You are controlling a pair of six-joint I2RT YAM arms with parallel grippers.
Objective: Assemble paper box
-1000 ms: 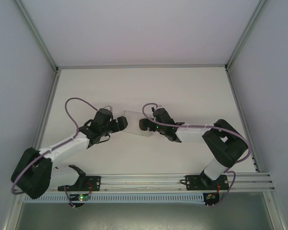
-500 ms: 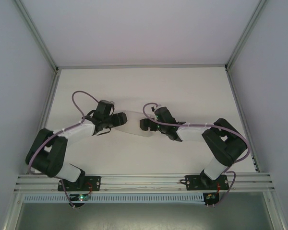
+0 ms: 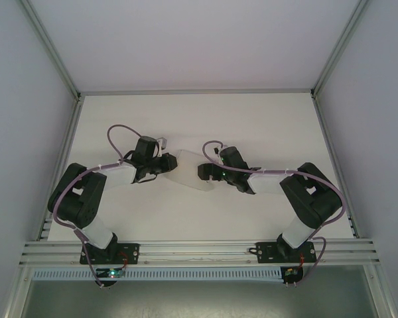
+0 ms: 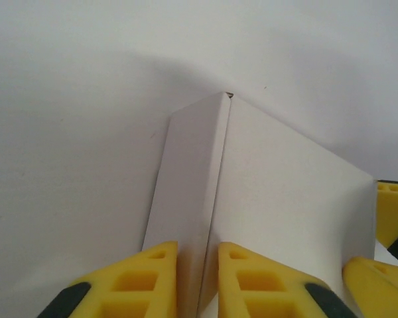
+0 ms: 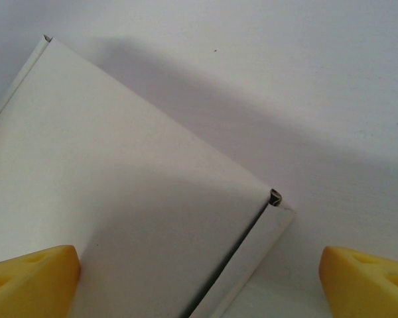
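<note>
Fingers on L (image 4: 142, 281) pinch shut on paper box (image 4: 278, 199) wall edge, R fingers (image 5: 26, 278) gape wide astride opposite corner; box btwn arms, long axis arm-to-arm.

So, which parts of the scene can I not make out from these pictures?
1. Top external view: both ends of the paper box are covered by the left gripper and the right gripper.
2. Left wrist view: the box's near part is cut off by the bottom edge.
3. Right wrist view: the corner gap is too small to show how the flap sits.
</note>
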